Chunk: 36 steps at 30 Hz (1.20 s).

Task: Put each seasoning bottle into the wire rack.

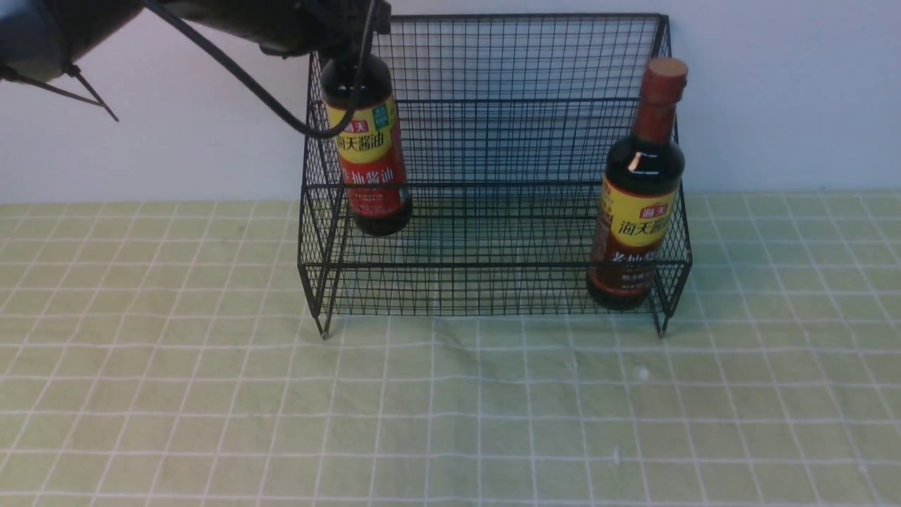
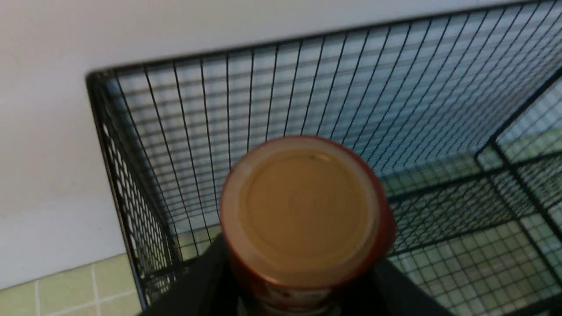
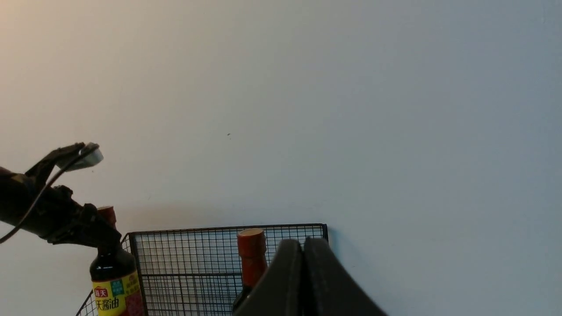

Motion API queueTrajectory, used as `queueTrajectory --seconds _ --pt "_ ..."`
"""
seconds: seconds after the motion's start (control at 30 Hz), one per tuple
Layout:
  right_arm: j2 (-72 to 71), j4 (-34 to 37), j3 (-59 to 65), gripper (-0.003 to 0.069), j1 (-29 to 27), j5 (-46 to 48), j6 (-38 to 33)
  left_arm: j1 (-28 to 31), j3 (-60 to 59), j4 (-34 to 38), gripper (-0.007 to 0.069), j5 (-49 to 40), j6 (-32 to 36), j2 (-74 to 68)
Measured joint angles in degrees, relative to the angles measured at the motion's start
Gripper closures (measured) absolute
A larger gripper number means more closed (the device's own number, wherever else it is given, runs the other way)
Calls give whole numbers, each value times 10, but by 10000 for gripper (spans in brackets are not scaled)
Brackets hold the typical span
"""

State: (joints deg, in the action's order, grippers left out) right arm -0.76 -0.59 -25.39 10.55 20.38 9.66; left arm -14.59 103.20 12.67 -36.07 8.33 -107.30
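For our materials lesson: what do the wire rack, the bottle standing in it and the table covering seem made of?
Wire rack: thin black metal wire, probably coated, judging by its fine rigid grid. Bottle: dark, glossy glass or plastic; a sharp highlight shows. Table covering: likely cloth; it wrinkles.

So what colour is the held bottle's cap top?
Tan cap, reddish rim; best in left wrist view.

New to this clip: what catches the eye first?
A tall black wire rack stands mid-table on the green checked cloth, against the wall. The left gripper holds the left bottle by its neck inside the rack's left end; whether its base rests on a tier is unclear. The right bottle stands in the lower tier at the right end, and the right gripper is shut, clear of both.
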Motion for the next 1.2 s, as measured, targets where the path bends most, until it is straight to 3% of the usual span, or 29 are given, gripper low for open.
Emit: queueTrajectory --seconds 0.43,0.6,0.77,1.1,1.2 --pt "0 0 0 671 0 0 0 0 2 1 346 -16 9 -18" --pt "0 0 0 671 0 0 0 0 8 8 258 -11 9 -15" --pt "0 1 0 671 0 -1 0 0 8 9 229 -17 9 1" --pt "0 1 0 671 0 -9 0 0 8 -21 252 -54 9 106" --pt "0 1 0 671 0 -10 -1 0 9 -52 326 -92 9 164"
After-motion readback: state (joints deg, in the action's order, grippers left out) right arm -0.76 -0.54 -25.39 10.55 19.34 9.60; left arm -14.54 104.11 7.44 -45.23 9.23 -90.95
